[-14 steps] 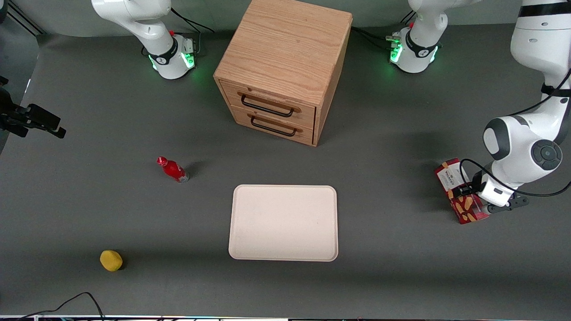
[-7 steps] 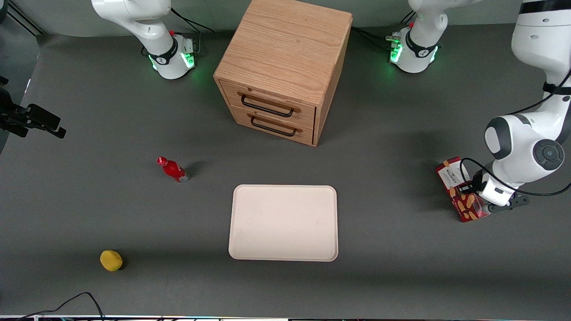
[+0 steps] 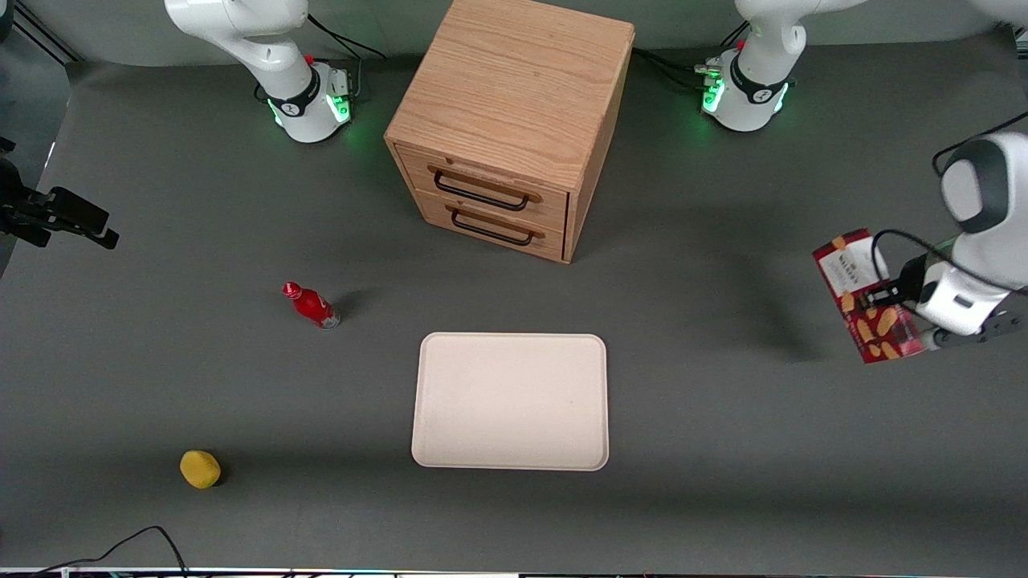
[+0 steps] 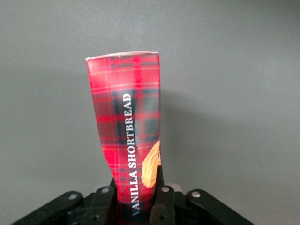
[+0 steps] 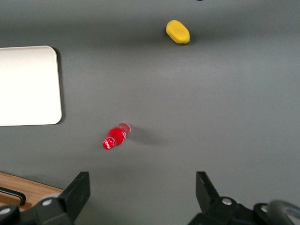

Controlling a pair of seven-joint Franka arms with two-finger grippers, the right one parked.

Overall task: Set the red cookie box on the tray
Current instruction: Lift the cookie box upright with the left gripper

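Item 1: table (image 3: 723, 498), a matt dark grey top that fills almost all I see from the front camera. The light is even, with soft broad shadows.

Item 2: wooden cabinet (image 3: 514, 88), light oak grain. It stands on the table midway along its length, farther from the front camera. I count two drawers, upper drawer (image 3: 554, 201) and lower drawer (image 3: 546, 241), both closed, each with a black bar handle.

Item 3: black cable (image 3: 152, 536), looping at the table's near edge.

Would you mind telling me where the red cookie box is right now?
The red cookie box is clamped in the gripper, lifted above the table toward the working arm's end, well off to the side of the tray.
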